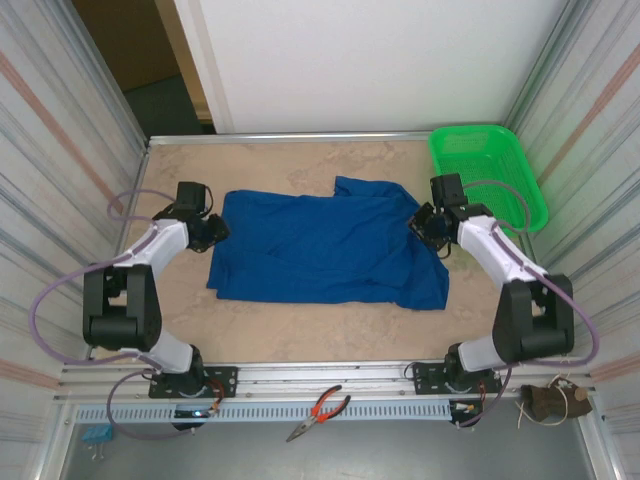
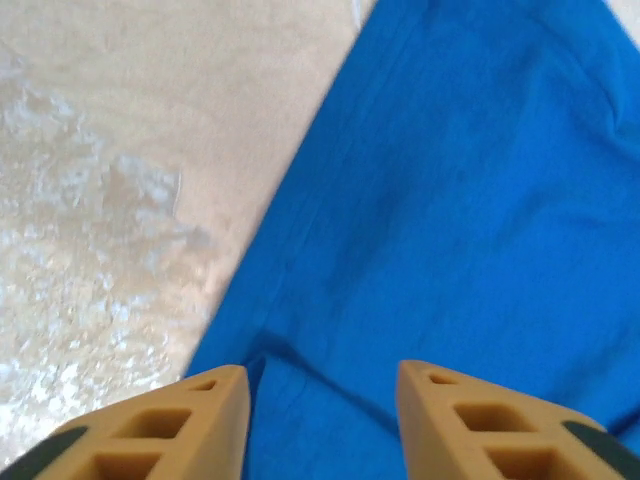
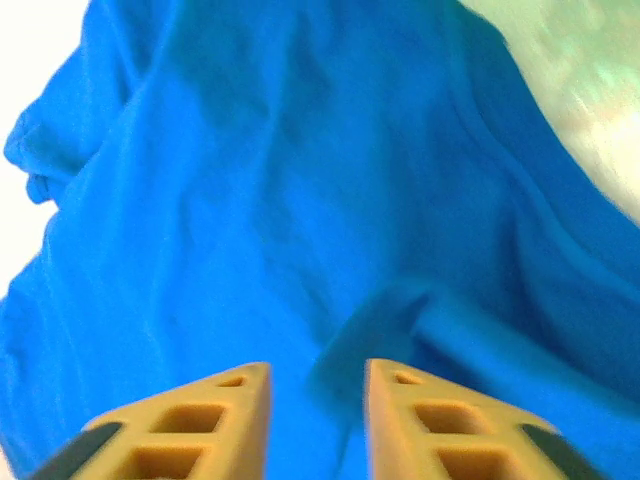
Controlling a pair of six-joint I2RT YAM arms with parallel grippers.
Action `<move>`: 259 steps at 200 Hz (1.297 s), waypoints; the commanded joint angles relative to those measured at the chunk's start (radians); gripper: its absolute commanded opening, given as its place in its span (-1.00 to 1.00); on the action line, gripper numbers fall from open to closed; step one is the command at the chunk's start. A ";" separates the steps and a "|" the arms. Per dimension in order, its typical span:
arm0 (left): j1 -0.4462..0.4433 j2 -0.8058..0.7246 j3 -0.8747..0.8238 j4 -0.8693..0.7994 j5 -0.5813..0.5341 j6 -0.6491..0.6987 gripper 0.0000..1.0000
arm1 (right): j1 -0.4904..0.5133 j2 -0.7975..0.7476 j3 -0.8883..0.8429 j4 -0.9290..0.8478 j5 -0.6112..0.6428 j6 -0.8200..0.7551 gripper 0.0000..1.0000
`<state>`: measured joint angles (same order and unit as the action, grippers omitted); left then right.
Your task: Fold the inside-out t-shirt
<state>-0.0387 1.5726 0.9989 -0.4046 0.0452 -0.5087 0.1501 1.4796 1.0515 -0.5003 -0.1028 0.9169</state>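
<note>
The inside-out t-shirt (image 1: 320, 250) is a plain royal-blue cloth lying flat in a rough rectangle at the middle of the table. My left gripper (image 1: 218, 231) hovers at its left edge. In the left wrist view that gripper (image 2: 322, 372) is open, its tan fingers apart over the t-shirt (image 2: 450, 200) near a creased edge, with nothing between them. My right gripper (image 1: 424, 222) is over the shirt's upper right part. Seen from the right wrist, it (image 3: 318, 368) is open above rumpled blue cloth (image 3: 280, 200), with a raised fold just ahead of the fingertips.
A green mesh basket (image 1: 490, 170) stands at the back right corner. Red-handled pliers (image 1: 322, 410) lie on the metal rail in front of the arm bases. Bare tan tabletop (image 1: 300, 335) runs along the near side of the shirt. Corrugated walls close in both sides.
</note>
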 commanded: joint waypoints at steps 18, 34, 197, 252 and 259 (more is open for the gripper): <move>0.011 -0.098 0.007 0.010 0.043 0.020 0.08 | 0.014 -0.156 -0.021 -0.048 0.034 -0.082 -0.21; 0.008 -0.181 -0.055 0.013 0.088 -0.012 0.09 | 0.048 -0.239 -0.099 -0.085 0.035 -0.075 -0.17; -0.096 -0.482 -0.370 0.041 0.128 -0.110 0.15 | 0.238 -0.148 -0.361 0.027 0.101 0.031 -0.12; -0.096 -0.476 -0.371 0.052 0.138 -0.109 0.15 | 0.246 -0.121 -0.331 0.021 0.094 0.021 -1.00; -0.096 -0.476 -0.373 0.054 0.140 -0.110 0.15 | 0.246 -0.131 -0.324 0.011 0.092 0.020 -1.00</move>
<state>-0.1333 1.0901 0.6392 -0.3645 0.1658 -0.6071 0.3889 1.3575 0.6842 -0.4686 -0.0242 0.9344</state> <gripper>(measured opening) 0.573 0.039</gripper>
